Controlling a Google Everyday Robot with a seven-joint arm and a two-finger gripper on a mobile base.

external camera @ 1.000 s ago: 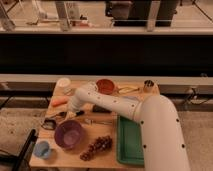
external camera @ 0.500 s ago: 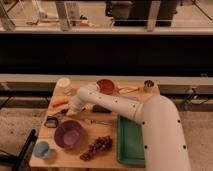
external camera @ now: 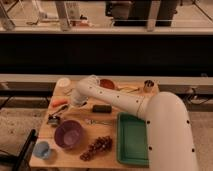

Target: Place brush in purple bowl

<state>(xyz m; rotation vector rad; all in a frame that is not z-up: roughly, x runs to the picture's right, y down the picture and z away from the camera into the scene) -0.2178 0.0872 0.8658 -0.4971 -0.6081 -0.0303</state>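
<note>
The gripper (external camera: 70, 105), its finger state impossible to tell, hangs over the table's left side at the brush, beside the purple bowl (external camera: 69, 134); it should make sure of its grip, carry the brush over the bowl and release it inside.

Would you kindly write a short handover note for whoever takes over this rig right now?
Gripper: at the end of the arm, low over the left part of the table, at the brush; finger state impossible to tell.
Brush: at the gripper, left of centre, behind the purple bowl; impossible to tell whether it is held or lifted.
Purple bowl: front left of the table, nothing visible in it.
Done: arm brought to the brush; whether the brush has been grasped can't be told.
Left: make sure of the grip, carry the brush over the purple bowl and release it inside.
</note>
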